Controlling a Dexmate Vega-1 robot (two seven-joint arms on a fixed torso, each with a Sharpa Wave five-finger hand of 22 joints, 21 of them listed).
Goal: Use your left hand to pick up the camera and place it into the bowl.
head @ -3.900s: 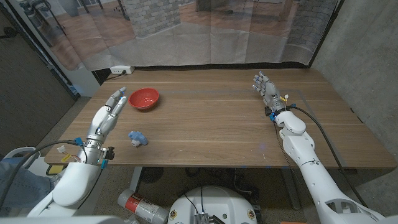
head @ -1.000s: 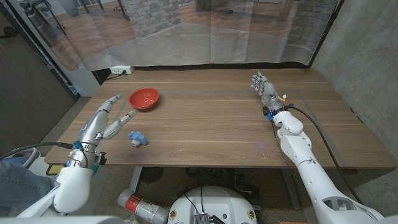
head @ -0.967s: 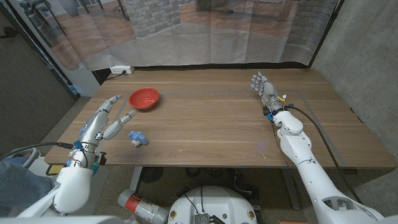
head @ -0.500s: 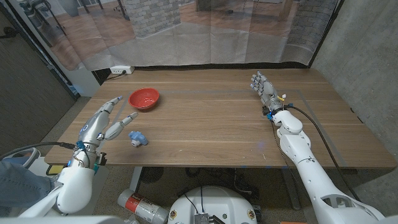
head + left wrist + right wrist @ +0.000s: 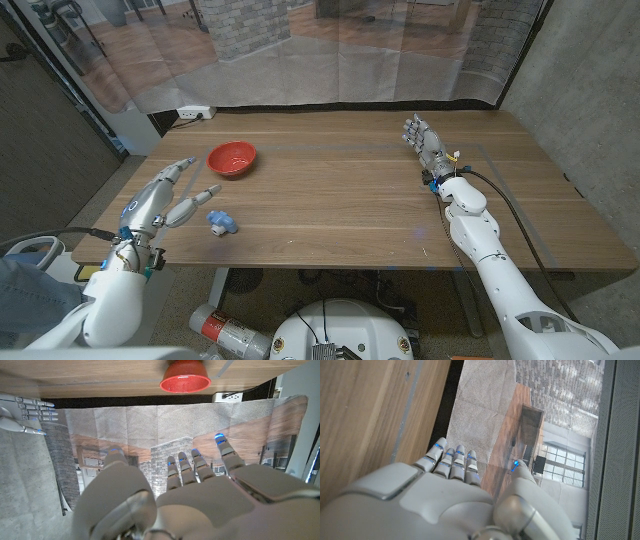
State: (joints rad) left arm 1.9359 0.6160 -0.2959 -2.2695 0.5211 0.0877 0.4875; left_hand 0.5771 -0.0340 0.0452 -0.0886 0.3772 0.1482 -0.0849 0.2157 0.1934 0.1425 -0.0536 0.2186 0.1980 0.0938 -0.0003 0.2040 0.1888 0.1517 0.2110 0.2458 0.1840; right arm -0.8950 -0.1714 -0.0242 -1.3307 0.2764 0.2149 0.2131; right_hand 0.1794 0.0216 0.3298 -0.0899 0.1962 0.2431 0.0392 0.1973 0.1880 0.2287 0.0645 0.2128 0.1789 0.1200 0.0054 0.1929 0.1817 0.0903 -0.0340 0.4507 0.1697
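— On the wooden surface [image 5: 340, 190], where is your camera [image 5: 219, 222]?
— Lower left of the frame, just beside your left hand [image 5: 158, 200], fingers spread, empty. Red bowl [image 5: 232, 158] upper left; right hand [image 5: 425, 142] open too.

Head view looks down over the table [image 5: 350, 190]; wrist views face outward, closer; head and left wrist views share the bowl [image 5: 231, 158].

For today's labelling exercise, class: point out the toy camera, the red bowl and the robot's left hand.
camera [image 5: 220, 222], head view, middle of its blue body.
bowl [image 5: 231, 158], head view, red inside.
left hand [image 5: 160, 201], head view, back of the open hand, left of the camera.
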